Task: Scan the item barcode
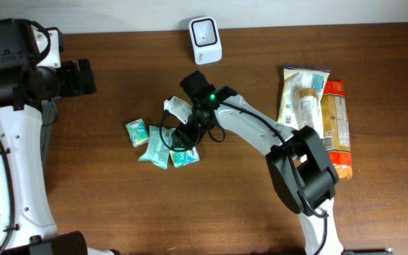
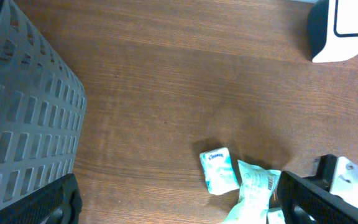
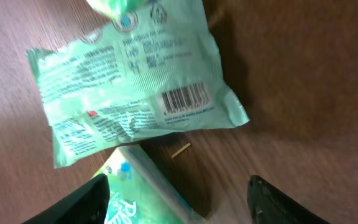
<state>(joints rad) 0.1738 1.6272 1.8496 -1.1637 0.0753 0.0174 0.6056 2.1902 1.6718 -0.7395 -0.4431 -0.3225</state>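
Right claw (image 3: 179, 202) gapes over edge of green packet (image 3: 135, 93).

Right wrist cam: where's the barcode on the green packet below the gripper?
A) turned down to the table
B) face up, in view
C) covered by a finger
B: the barcode shows on the upward face of the green packet, clear of the open right gripper.

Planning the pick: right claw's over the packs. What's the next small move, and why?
Probably lower the right claw onto the green pack and close. Its jaws stand open and empty, the barcode faces up, and the scanner sits apart.
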